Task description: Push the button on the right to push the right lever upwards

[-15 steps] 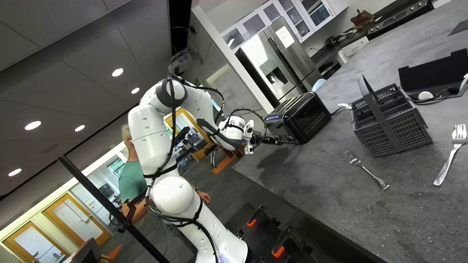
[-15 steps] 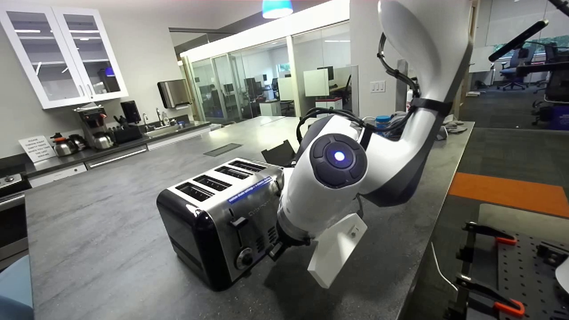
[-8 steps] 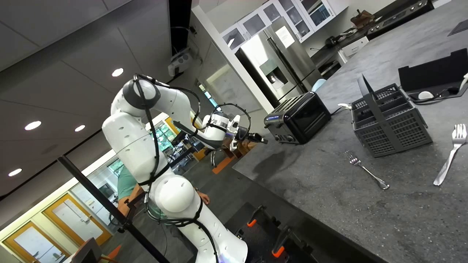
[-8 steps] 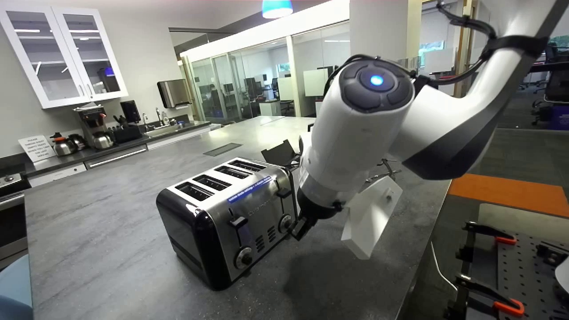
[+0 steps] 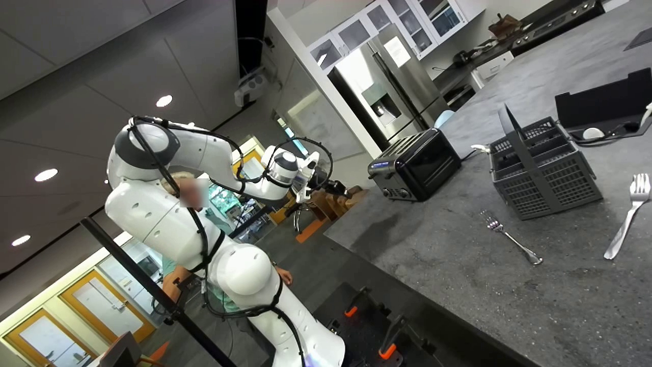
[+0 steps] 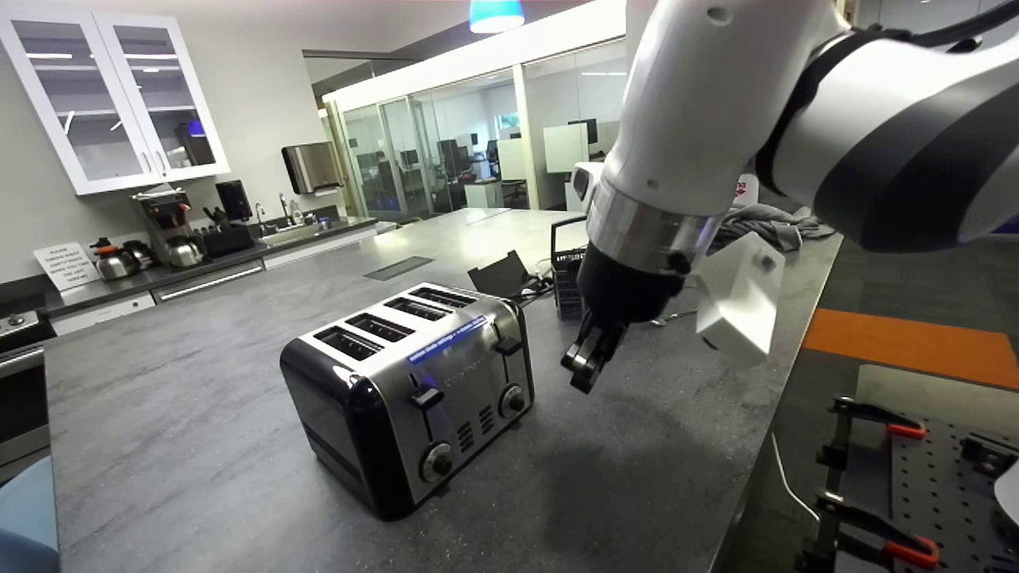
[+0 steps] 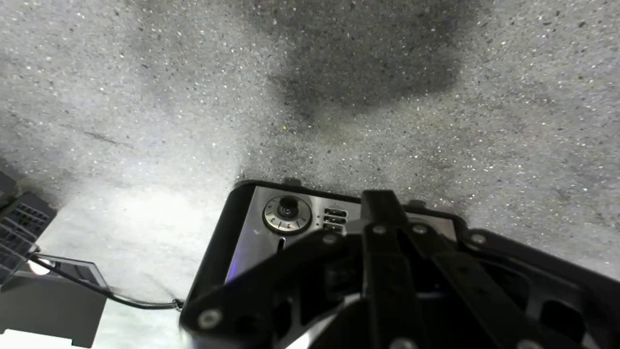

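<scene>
A black and silver toaster [image 6: 406, 390] stands on the counter; it also shows in an exterior view [image 5: 417, 165]. Its right lever [image 6: 507, 345] sits near the top of its slot. The right dial [image 6: 512, 400] with a black knob is below it; this dial also shows in the wrist view [image 7: 287, 213]. Small separate buttons can be made out beside the dial. My gripper [image 6: 583, 368] is shut and empty, in the air apart from the toaster's front. It also shows in an exterior view [image 5: 348, 193] and in the wrist view [image 7: 385, 206], where it hides much of the toaster's front.
A left lever [image 6: 427, 397] and left dial [image 6: 436, 461] are on the same toaster face. A grey cutlery basket [image 5: 545, 168], a fork [image 5: 512, 239], another fork [image 5: 626, 219] and a black open case [image 5: 606, 102] are on the counter. A person stands behind the arm.
My gripper has drawn back and up from the toaster's front. The right lever and right dial, hidden behind the arm a second ago in an exterior view, now show. The toaster has not moved.
</scene>
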{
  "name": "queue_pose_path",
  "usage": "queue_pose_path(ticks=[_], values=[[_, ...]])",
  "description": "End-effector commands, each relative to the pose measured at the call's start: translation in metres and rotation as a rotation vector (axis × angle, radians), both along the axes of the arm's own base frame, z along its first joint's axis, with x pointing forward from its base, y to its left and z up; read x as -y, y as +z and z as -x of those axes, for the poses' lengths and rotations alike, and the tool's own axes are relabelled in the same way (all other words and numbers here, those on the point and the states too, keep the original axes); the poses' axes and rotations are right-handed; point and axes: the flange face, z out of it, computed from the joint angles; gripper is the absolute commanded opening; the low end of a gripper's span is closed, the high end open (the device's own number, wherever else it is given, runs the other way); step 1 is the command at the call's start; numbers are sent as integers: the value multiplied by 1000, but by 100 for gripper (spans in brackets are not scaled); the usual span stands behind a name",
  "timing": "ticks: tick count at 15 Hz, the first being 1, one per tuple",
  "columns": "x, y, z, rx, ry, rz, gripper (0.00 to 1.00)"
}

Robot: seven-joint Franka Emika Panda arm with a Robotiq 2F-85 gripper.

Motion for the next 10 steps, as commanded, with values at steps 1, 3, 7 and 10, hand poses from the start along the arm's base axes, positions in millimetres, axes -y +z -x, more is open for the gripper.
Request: queue_pose_path(ticks=[1, 3, 7, 10], values=[[19, 36, 22, 35, 31, -19, 0], [26, 54, 28, 57, 42, -28, 0], [35, 76, 37, 82, 65, -43, 0], [40, 85, 43, 96, 77, -57, 0]])
